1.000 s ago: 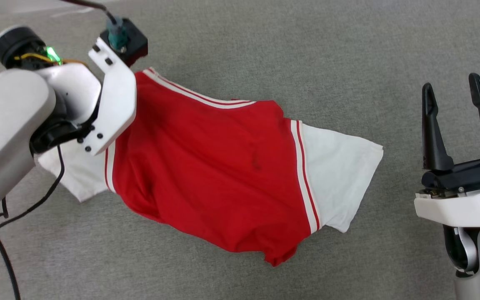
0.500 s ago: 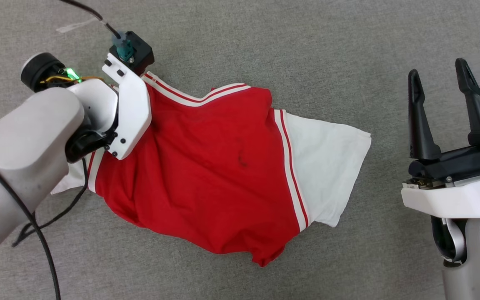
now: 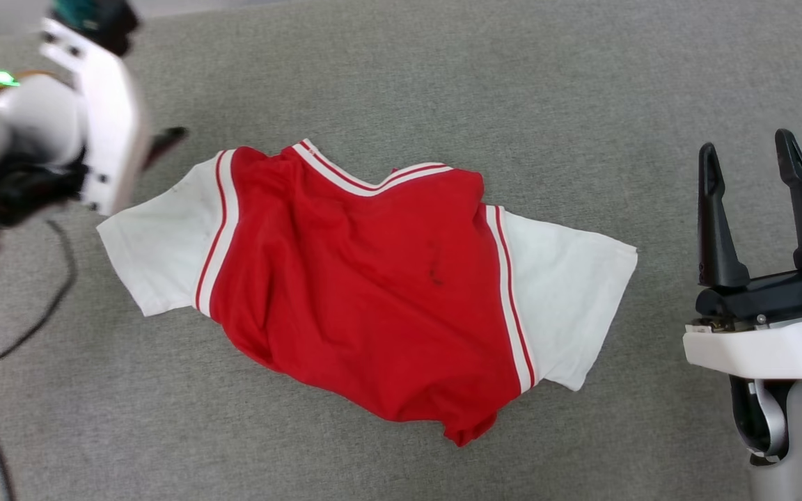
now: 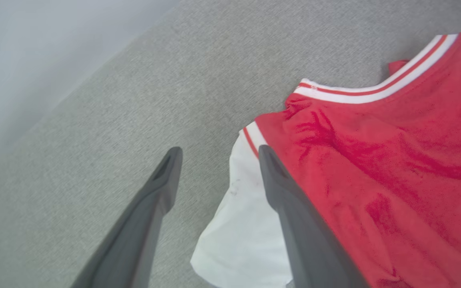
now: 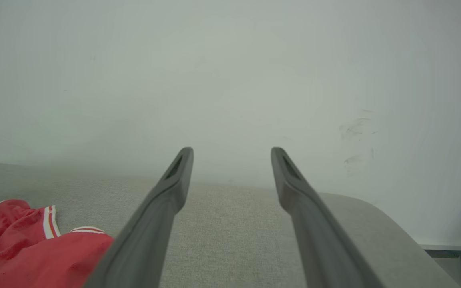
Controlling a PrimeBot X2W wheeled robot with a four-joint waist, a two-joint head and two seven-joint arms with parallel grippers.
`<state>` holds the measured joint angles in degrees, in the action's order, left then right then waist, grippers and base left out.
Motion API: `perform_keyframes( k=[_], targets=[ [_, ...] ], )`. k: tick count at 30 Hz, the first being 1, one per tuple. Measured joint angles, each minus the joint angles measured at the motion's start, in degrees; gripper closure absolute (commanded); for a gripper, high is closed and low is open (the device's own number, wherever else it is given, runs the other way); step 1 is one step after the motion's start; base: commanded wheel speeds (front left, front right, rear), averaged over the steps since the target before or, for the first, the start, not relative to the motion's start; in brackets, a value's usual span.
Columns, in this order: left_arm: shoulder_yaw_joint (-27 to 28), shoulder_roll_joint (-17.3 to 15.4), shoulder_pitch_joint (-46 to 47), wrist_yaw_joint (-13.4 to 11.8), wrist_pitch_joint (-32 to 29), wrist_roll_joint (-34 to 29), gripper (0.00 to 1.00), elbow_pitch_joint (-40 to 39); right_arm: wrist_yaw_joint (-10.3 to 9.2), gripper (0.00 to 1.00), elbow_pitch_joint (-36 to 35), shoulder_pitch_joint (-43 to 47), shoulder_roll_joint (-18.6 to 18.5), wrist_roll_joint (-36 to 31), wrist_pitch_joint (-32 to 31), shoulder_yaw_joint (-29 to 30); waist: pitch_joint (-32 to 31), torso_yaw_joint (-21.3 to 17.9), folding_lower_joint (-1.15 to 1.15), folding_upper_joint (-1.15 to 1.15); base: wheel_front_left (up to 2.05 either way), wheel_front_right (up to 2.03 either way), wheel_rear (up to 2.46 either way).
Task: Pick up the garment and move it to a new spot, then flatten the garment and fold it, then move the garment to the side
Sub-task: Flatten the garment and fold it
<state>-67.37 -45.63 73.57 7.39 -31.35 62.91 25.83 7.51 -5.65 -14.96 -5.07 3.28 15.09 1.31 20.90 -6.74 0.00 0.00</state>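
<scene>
Just beside garment (image 3: 373,278), left gripper (image 4: 219,150) agape

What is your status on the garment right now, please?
Left gripper open, empty; right gripper open, empty. Garment on grey surface, plain red face up, lower edge rumpled. No obstruction seen.

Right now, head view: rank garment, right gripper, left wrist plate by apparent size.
1. garment, largest by far.
2. right gripper and left wrist plate: roughly alike, both nearer the camera, so unranked.

Bright, even light with faint shadows; wrist views soft, slightly blurred at edges.
</scene>
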Motion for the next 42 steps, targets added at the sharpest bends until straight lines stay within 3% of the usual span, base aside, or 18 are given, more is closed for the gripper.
perform_keyframes(
  k=[4,10,20,25,27,31,35,39,42],
  targets=[
    [0.69,-4.13,0.82,-0.01,-4.71,2.91,0.00,-0.35,0.00,0.00,-0.23,-0.20,-0.04,0.07,0.00,0.32,0.19,0.65,0.00,0.00,0.00,0.00,0.00],
    [-0.69,-6.62,0.15,-1.05,-10.89,4.75,0.00,-1.47,0.00,0.00,-0.85,-1.13,-0.35,0.19,0.00,0.09,1.75,0.56,0.00,0.00,0.00,0.00,0.00],
    [-3.42,-7.11,-4.68,-2.60,-14.89,3.35,0.00,-0.67,0.00,0.00,-0.92,-2.39,-0.65,0.20,0.00,-0.48,4.75,-1.01,0.00,0.00,0.00,0.00,0.00],
    [-3.34,-6.03,-6.21,-2.35,-13.71,2.66,0.00,0.73,0.00,0.00,-0.77,-2.96,-0.66,0.19,0.00,-0.37,5.19,-1.42,0.00,0.00,0.00,0.00,0.00],
    [-3.33,-5.43,-6.64,-1.96,-12.93,2.78,1.00,1.30,0.00,0.00,-0.66,-3.09,-0.99,0.01,0.00,-0.25,4.81,-1.32,0.00,0.00,0.00,0.00,0.00],
    [-3.91,-4.02,-7.44,-1.27,-11.03,2.12,1.00,1.48,0.01,0.00,-0.62,-4.63,-2.89,-0.59,0.00,-0.42,3.26,-0.79,0.00,0.00,0.00,0.00,0.00],
    [-4.20,-3.82,-7.56,-0.77,-8.80,1.25,1.00,0.65,0.00,0.00,1.44,-7.33,-7.31,-0.93,0.01,-2.12,0.97,-0.04,0.00,0.00,0.00,0.00,0.00],
    [-4.31,-4.31,-7.64,-0.49,-7.24,0.36,1.00,-1.57,0.00,0.00,8.39,-10.12,-15.17,1.86,-2.25,-9.47,-1.68,0.84,0.00,0.00,0.00,0.00,0.00],
    [-4.28,-4.69,-7.95,-0.38,-6.15,0.16,1.00,-3.78,0.00,0.00,10.45,-15.28,-22.18,5.81,-10.90,-17.23,-3.33,1.59,0.00,0.00,0.00,0.00,0.00]
  ],
)
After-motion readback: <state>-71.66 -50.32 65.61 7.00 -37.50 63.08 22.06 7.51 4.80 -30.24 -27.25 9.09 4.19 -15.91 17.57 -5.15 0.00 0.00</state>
